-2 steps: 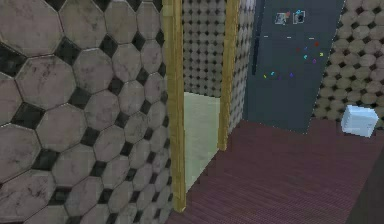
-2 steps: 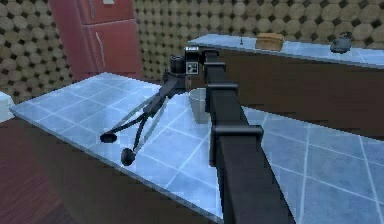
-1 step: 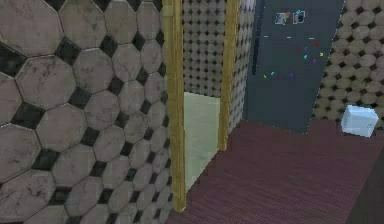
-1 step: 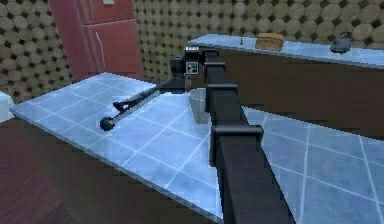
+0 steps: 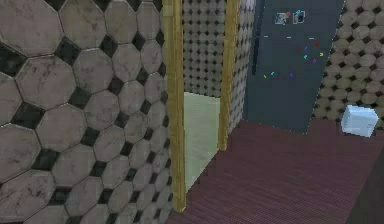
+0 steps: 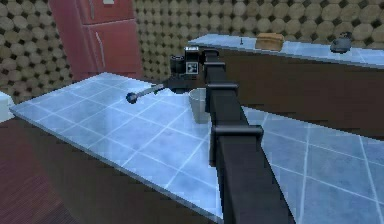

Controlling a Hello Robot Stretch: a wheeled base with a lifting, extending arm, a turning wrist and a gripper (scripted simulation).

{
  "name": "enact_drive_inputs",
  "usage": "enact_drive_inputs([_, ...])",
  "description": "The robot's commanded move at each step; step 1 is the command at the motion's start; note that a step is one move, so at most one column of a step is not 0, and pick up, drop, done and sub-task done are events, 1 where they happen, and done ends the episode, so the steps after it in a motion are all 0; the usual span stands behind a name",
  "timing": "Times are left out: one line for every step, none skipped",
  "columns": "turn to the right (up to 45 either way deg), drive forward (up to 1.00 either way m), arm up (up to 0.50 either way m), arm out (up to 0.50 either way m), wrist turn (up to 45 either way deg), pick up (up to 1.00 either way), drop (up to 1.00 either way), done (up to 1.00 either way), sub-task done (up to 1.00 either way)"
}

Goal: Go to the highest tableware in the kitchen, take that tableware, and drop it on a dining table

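Note:
In the arm side view my dark arm (image 6: 232, 140) reaches out over a blue-tiled counter (image 6: 100, 125). My gripper (image 6: 136, 97) points toward that view's left, just above the tiles. Bare tabletop lies behind its far end, so it holds nothing. A small grey cup-like vessel (image 6: 198, 104) stands upright on the counter, close against the arm's left side and behind the gripper's body.
A red cabinet or fridge (image 6: 100, 35) stands beyond the counter. A back counter (image 6: 300, 52) carries a brown loaf-like thing (image 6: 268, 42) and a dark kettle-like thing (image 6: 343, 41). The forward view has a hex-tiled wall (image 5: 70, 120), a wood-framed doorway (image 5: 203, 110), a dark fridge (image 5: 295, 65) and a white box (image 5: 359, 121).

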Motion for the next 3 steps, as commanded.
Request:
enact_drive_inputs([0.0, 0.0, 0.0, 0.0, 45.0, 0.0, 0.0, 0.0, 0.0])
enact_drive_inputs([0.0, 0.0, 0.0, 0.0, 21.0, 0.0, 0.0, 0.0, 0.0])
enact_drive_inputs([0.0, 0.0, -0.06, 0.0, 0.0, 0.0, 0.0, 0.0, 0.0])
